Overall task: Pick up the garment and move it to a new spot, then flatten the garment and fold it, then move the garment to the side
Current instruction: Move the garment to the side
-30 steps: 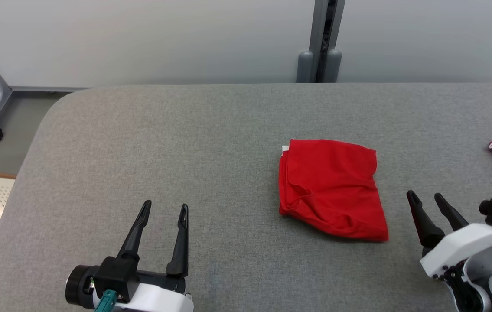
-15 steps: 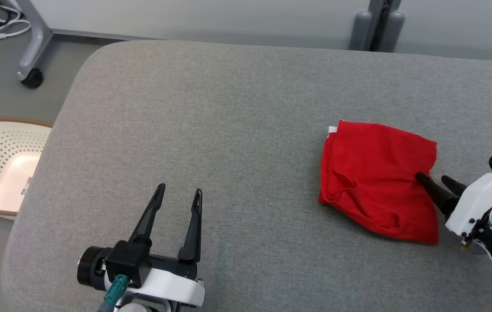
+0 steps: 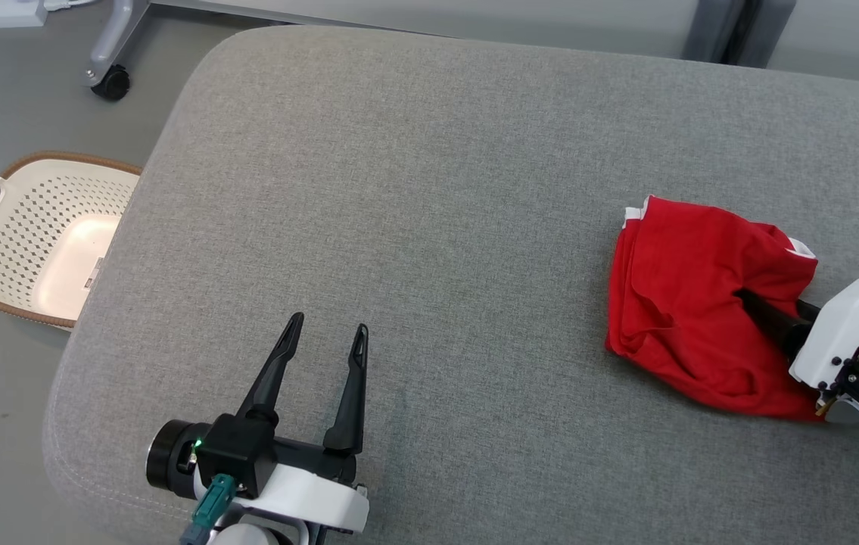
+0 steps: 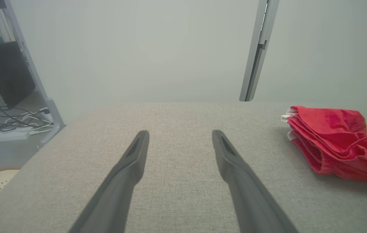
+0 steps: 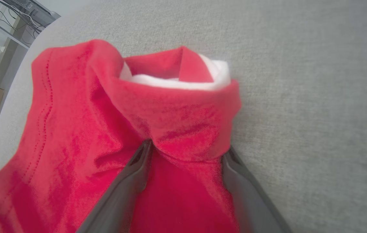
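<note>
Right jaws: spread and not pinching. Their long dark fingers (image 3: 771,324) straddle a bunched fold of the folded red cloth garment with white trim (image 3: 690,303). In the right wrist view the cloth lies between them.
Change at right jaws: a second ago they were just at the garment's right edge. Now they are pushed into its right edge.
Left jaws: spread and empty above bare cloth at the near left, as a second ago.
Garment: on the right part of the grey fabric-covered tabletop (image 3: 414,189). Its far right corner, flat a second ago, has humped up and turned over, showing white trim.
Camera: the head view has swung left and down, so the garment's drift toward the picture's right edge is mostly that. The cream perforated plastic basket (image 3: 58,208) on the floor at the left has come further into sight.
Meaning: the garment is already folded, so this is probably the last step, moving it aside. The jaws have yet to close. The push has ruffled the fold, and more pushing could open the stack.
</note>
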Robot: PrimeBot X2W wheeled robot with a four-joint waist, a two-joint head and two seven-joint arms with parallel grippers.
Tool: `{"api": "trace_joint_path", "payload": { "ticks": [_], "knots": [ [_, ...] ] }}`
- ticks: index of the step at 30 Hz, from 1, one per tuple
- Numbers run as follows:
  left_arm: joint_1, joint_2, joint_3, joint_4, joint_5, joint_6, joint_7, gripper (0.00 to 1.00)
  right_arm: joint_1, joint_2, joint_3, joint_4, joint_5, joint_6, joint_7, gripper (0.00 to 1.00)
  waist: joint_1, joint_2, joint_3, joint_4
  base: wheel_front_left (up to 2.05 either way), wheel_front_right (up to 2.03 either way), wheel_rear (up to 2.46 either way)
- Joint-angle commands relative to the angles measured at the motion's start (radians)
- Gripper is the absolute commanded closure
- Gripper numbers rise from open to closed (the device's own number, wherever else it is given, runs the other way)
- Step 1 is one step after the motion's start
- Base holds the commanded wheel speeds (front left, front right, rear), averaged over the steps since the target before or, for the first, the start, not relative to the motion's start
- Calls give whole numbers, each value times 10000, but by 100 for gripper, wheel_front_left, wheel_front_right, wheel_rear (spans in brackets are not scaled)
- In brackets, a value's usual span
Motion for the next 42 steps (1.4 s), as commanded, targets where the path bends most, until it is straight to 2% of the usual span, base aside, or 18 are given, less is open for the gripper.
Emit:
{"api": "trace_joint_path", "payload": {
  "ticks": [1, 10, 11, 12, 13, 22, 23, 30, 36, 42],
  "knots": [
    [-98, 33, -14, -10, -89, 43, -31, 0, -20, 40, 224, 59, 216, 0, -2, 0, -1, -1, 39, 46, 0, 0, 0],
    [-204, 33, -72, 36, -92, 91, -31, 0, -214, -58, 894, 366, 955, -1, -50, 0, -1, -1, 103, 77, 0, 0, 0],
    [-213, 33, -81, 39, -90, 93, -31, 0, -221, -64, 974, 379, 1022, 0, -53, 63, -1, -1, 107, 76, 0, 0, 0],
    [-221, 32, -89, 42, -89, 97, -31, 0, -222, -76, 1045, 384, 1103, 0, -80, 94, -1, -1, 109, 75, 0, 0, 0],
    [-228, 33, -94, 46, -93, 101, -31, 0, -227, -85, 1106, 403, 1178, -1, -108, 100, -1, -1, 108, 72, 0, 0, 0],
    [-260, 33, -59, 85, -68, 97, -31, 0, -572, -494, 1841, 63, 1502, 0, -623, 100, -1, -1, 31, -22, 0, 0, 0],
    [-147, 32, -36, 18, -18, 36, -31, 0, -924, -1218, 2713, -247, 1488, 0, -929, 100, -1, -1, -138, -528, 0, 0, 0],
    [-371, 32, -314, 90, -39, -53, -31, 0, -1490, -2109, 3070, -429, 1278, 0, -753, 100, -1, -1, 105, -1353, 0, 0, 0],
    [-701, 33, -463, 98, -48, -99, -31, 0, -2008, -2955, 2980, -520, 1129, -1, -615, 100, -1, -1, 504, -2187, 0, 0, 0],
    [-1165, 37, -557, 76, -144, -177, -31, 0, -2184, -4142, 2421, -587, 1104, -1, -545, 100, -1, -1, 1109, -2632, 0, 0, 0]
  ]
}}
